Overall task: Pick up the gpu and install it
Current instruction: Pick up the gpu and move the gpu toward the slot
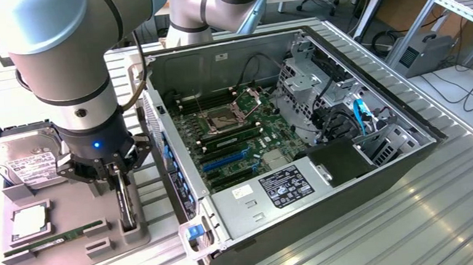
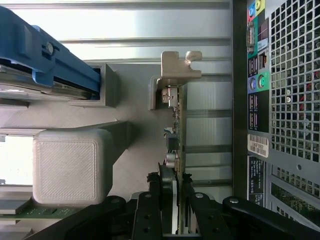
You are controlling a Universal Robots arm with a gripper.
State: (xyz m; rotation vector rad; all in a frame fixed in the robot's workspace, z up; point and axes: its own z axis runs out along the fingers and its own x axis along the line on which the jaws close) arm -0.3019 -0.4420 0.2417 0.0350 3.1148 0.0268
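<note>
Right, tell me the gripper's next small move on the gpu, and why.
Probably a straight lift: the gripper looks closed on the gpu, which stands on edge in the gray holder, its bracket end in a slot, with the computer case alongside, so sideways motion could jam it.

My tool (image 2: 176, 182) covered the near end of the gpu (image 2: 178, 120), and the picture's edge cut off the tool's own body. In the exterior view my arm (image 1: 73, 81) hid a corner of the hard drive (image 1: 23, 161), and the gpu's lower edge sat out of sight in its grey holder (image 1: 133, 230).
</note>
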